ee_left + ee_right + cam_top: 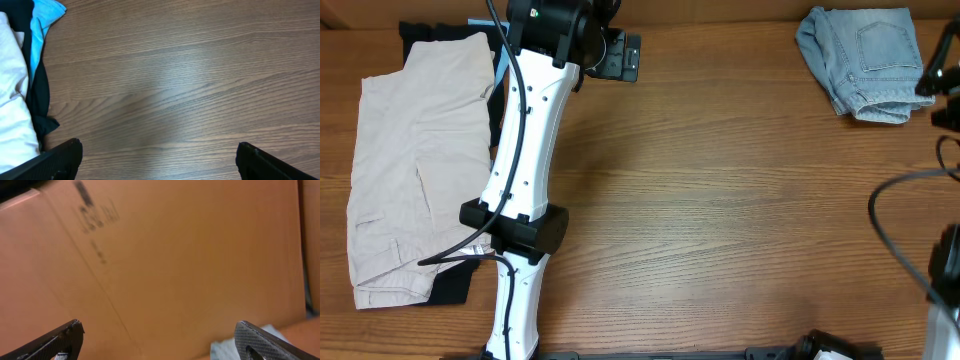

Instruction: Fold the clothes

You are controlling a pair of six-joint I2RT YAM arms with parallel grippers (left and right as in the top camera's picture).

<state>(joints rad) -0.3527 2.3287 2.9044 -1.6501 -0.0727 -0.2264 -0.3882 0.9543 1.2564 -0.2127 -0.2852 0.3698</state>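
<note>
The light-blue denim shorts (860,62) lie bunched in a compact heap at the table's far right corner, back pocket up. My right gripper (942,78) hovers just right of them at the frame edge. In the right wrist view it (157,330) is open and empty, facing a cardboard wall (175,255), with a sliver of denim (225,347) low down. My left gripper (620,55) is at the far centre-left. The left wrist view shows it (159,150) open over bare wood.
Beige cargo shorts (415,160) lie flat at the left, over a black garment (450,285) and a bright-blue one (42,15). The white left arm (525,170) stretches from the front edge to the back. A black cable (895,235) loops at the right.
</note>
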